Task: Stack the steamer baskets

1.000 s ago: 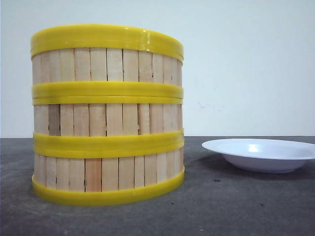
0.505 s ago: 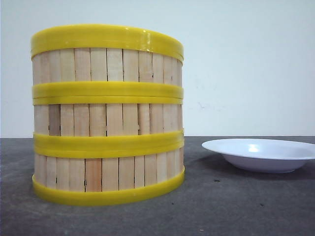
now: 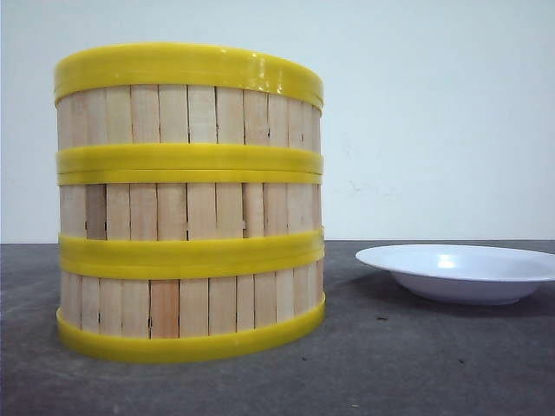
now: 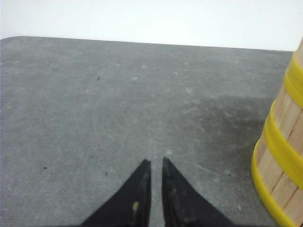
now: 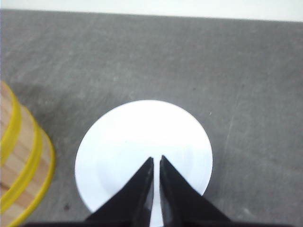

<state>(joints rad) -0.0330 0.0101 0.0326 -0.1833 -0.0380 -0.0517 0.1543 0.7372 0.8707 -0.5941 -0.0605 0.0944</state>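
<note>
Stacking up — slatted, yellow-rimmed steamer baskets (image 3: 189, 204)

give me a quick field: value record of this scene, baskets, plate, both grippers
steamer baskets: three, stacked in one upright column on the table
plate: white, empty, on the table to the right of the stack, apart from it
left gripper: shut, empty, over bare table beside the stack
right gripper: shut, empty, above the plate
task state: stack looks complete

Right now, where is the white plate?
In the front view, the white plate sits on the grey table at the right, beside the stacked steamer baskets but not touching them. The right tool hangs above it.
</note>
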